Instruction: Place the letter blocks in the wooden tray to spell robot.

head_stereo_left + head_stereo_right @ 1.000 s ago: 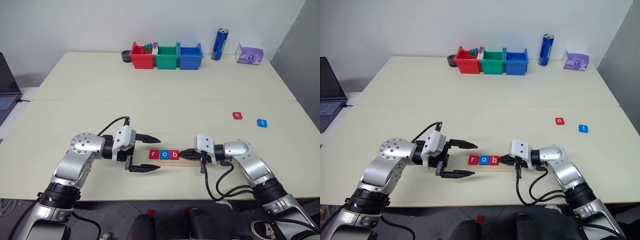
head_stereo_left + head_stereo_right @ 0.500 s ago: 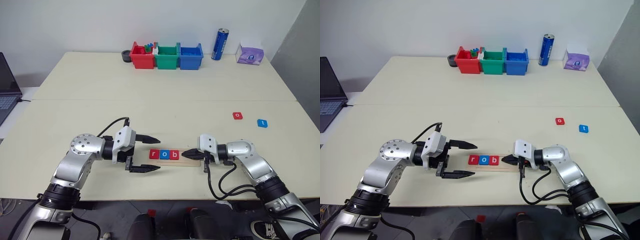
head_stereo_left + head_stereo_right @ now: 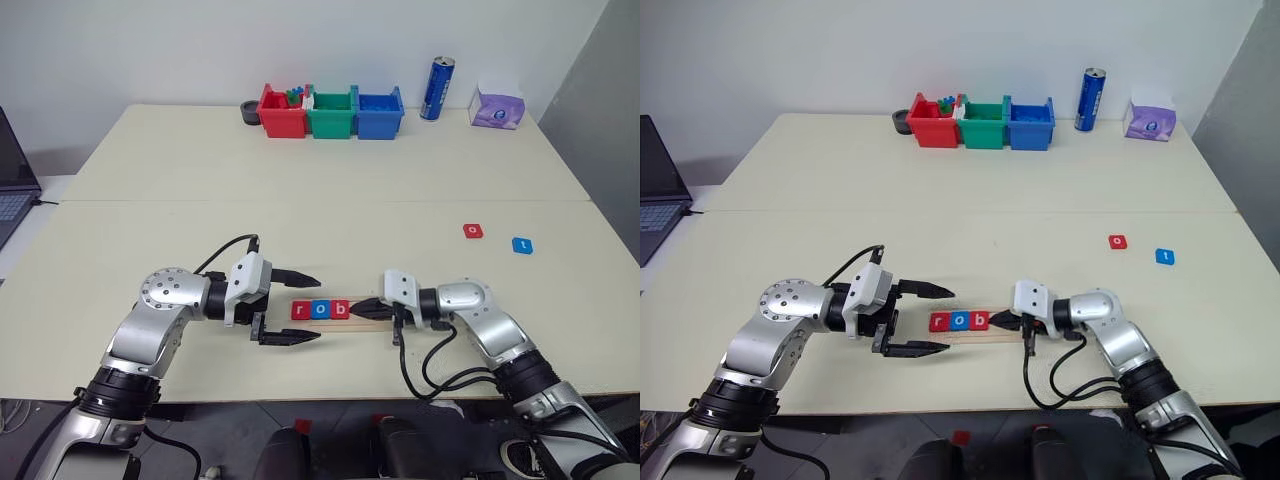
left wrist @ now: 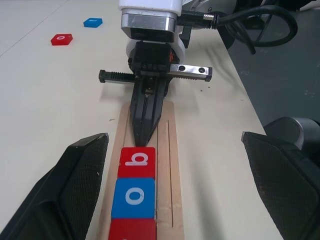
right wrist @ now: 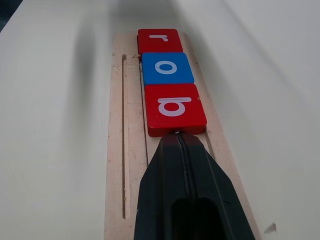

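Observation:
The wooden tray (image 3: pixel 385 318) lies near the table's front edge. Three letter blocks sit in a row at its left end: red r (image 3: pixel 299 310), blue o (image 3: pixel 319 309), red b (image 3: pixel 339 309). My right gripper (image 3: pixel 358 308) is shut, lying along the tray with its tip against the b block (image 5: pixel 174 109). My left gripper (image 3: pixel 318 307) is open, one finger on each side of the tray's left end, touching nothing. A loose red o block (image 3: pixel 473 231) and a blue t block (image 3: pixel 522 245) lie on the table to the far right.
Red (image 3: pixel 282 112), green (image 3: pixel 332 113) and blue (image 3: pixel 380 112) bins stand at the back of the table, with a blue can (image 3: pixel 438 88) and a purple tissue pack (image 3: pixel 497 105) to their right. A laptop (image 3: pixel 12 190) sits past the left edge.
My shut right gripper drew back a little, then came left again. The row of three blocks now sits slightly further left. The left arm has stayed still.

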`<action>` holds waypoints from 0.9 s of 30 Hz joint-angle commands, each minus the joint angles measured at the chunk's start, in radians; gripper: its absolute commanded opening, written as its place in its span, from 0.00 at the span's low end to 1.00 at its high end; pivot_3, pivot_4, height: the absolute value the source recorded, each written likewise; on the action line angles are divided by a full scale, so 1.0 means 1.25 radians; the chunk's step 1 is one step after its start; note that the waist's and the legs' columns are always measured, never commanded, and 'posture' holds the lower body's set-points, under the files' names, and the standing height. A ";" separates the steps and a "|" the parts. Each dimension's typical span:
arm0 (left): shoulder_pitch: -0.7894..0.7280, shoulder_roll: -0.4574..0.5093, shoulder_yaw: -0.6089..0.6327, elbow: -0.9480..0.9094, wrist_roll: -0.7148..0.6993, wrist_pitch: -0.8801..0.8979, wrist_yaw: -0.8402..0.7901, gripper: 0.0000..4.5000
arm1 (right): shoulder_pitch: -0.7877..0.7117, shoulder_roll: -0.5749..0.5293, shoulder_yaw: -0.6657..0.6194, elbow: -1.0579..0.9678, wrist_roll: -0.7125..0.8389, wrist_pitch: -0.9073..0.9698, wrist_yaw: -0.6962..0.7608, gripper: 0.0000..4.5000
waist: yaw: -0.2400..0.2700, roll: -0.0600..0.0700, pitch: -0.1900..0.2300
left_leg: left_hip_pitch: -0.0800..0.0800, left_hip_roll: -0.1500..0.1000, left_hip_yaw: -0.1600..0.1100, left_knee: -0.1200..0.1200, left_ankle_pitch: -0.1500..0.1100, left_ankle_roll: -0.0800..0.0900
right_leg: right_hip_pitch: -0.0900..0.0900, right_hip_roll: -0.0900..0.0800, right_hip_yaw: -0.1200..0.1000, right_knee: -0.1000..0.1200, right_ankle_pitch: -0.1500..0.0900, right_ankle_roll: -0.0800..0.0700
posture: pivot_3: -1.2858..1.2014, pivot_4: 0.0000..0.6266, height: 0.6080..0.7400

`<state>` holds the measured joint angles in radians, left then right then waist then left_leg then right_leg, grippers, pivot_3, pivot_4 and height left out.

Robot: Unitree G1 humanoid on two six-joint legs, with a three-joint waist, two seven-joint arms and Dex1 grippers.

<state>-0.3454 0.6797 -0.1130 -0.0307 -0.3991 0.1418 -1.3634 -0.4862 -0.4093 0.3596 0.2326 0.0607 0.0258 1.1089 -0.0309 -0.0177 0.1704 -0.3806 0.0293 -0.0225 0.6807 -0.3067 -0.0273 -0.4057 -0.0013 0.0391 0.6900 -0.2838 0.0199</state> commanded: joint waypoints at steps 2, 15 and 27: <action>0.006 0.007 0.013 -0.032 -0.007 -0.003 0.005 1.00 | -0.011 -0.008 -0.011 0.001 0.002 -0.012 0.006 0.00 | 0.000 0.000 0.000 | 0.000 0.000 0.000 0.000 0.000 0.000 | 0.000 0.000 0.000 0.000 0.000 0.000 | 0.52 0.24 1.00; 0.011 0.001 0.012 -0.041 -0.012 0.000 0.011 1.00 | 0.087 -0.157 -0.149 -0.357 0.187 0.263 0.020 0.00 | 0.003 0.000 0.000 | -0.001 0.000 0.000 0.000 0.000 0.000 | 0.000 -0.001 0.000 -0.001 0.000 0.000 | 0.52 0.24 1.00; 0.003 -0.056 -0.013 -0.041 -0.006 0.004 0.048 1.00 | 0.209 -0.109 -0.358 -0.521 0.212 0.524 -0.370 0.77 | 0.002 0.000 0.000 | -0.001 -0.001 0.000 0.000 0.000 0.000 | 0.000 -0.001 0.000 -0.001 0.000 0.000 | 0.52 0.24 1.00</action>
<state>-0.3271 0.6154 -0.1276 -0.0506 -0.3994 0.1471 -1.3156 -0.2129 -0.5664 -0.0338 -0.3916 0.3492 0.6648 0.7524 -0.0279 -0.0180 0.1704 -0.3814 0.0284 -0.0225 0.6806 -0.3067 -0.0273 -0.4053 -0.0022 0.0398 0.6894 -0.2839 0.0202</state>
